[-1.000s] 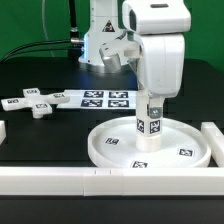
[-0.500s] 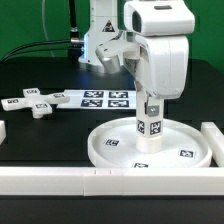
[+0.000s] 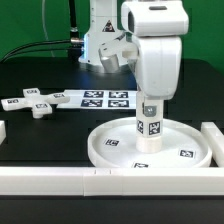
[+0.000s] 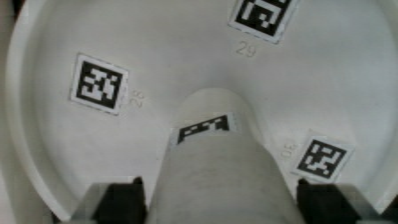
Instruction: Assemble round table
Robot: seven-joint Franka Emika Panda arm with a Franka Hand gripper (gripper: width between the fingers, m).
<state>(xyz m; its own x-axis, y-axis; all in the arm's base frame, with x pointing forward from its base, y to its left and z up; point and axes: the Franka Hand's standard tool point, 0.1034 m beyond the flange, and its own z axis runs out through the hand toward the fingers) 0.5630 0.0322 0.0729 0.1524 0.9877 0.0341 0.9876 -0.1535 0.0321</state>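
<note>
The large rimmed round disc (image 3: 100, 150) lies flat at the front of the table, tags facing up. The short cylindrical leg (image 3: 150, 128) stands upright on its middle. My gripper (image 3: 150, 108) comes straight down over the leg and is shut on its upper part. In the wrist view the leg (image 4: 222, 150) runs between my two dark fingers (image 4: 121, 198), which sit against its sides, my gripper (image 4: 222, 200) around it, with the disc (image 4: 178, 50) behind it. The four-armed cross-shaped foot (image 3: 38, 104) lies loose at the exterior view's left.
The marker board (image 3: 105, 98) lies behind the disc. A long white bar (image 3: 60, 180) runs along the front edge and another (image 3: 212, 135) stands at the exterior view's right. The robot base is at the back.
My hand has closed on the leg while staying over it. The leg, disc and foot stay where they were.
</note>
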